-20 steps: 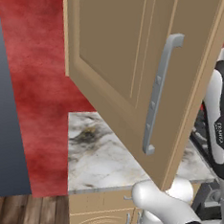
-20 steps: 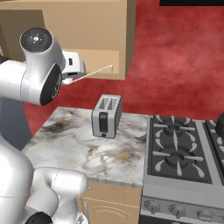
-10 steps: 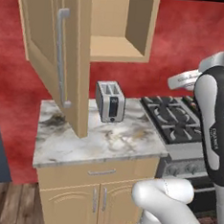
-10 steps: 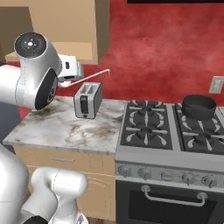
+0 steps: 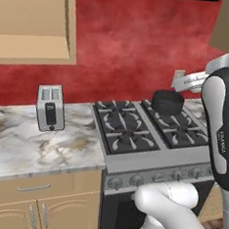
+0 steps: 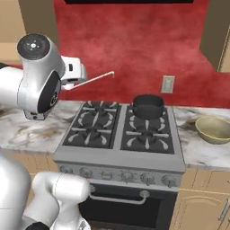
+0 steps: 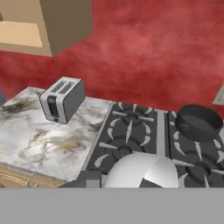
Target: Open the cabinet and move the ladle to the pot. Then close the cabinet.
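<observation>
Red-walled kitchen, marble counter beside a black gas stove. Cabinet is open, interior looks bare. Ladle is out: bowl sits right at the hand in the hand view, handle pokes out from the gripper in the right base view, so judged clamped on it; finger gap itself isn't visible. Pot is on a rear burner, ahead and to the right of the tool, well apart. Toaster off to its left. Left: carry over, drop ladle in pot, shut cabinet.
</observation>
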Controlling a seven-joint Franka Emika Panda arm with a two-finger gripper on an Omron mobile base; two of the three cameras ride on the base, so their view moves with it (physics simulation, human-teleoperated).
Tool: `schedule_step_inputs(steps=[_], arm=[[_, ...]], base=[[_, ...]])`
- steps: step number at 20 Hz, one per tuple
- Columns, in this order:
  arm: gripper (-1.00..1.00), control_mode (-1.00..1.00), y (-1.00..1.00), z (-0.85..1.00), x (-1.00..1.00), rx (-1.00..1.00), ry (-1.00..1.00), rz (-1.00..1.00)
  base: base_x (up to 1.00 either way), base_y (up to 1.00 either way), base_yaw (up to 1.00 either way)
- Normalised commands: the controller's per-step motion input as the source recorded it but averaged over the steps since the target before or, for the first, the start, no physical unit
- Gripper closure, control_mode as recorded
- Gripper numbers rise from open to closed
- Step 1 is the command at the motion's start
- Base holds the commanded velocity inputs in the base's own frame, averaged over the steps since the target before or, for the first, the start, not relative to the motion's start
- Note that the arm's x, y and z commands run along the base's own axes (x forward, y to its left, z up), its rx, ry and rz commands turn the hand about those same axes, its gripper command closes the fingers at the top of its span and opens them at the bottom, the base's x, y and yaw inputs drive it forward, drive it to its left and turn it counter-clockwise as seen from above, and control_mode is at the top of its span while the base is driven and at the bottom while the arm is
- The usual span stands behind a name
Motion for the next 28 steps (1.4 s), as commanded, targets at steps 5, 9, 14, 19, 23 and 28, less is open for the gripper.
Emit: schedule_step_inputs(steps=[5, 9, 14, 19, 23, 28], arm=[[1.0, 1.0, 0.0, 0.0, 0.0, 0.0, 0.0, 0.0], [1.0, 1.0, 0.0, 0.0, 0.0, 0.0, 0.0, 0.0], [1.0, 1.0, 0.0, 0.0, 0.0, 0.0, 0.0, 0.0], [1.0, 1.0, 0.0, 0.0, 0.0, 0.0, 0.0, 0.0], [1.0, -1.0, -0.36, -0.26, 1.0, 0.02, 0.13, 0.02], [1.0, -1.0, -0.03, -0.38, 1.0, 0.0, 0.11, 0.0]], base=[[0.63, -0.9, 0.0], [0.73, -0.56, 0.04], [0.87, -0.43, 0.05], [0.99, -0.39, 0.04], [0.0, 0.0, 0.0], [0.0, 0.0, 0.0]])
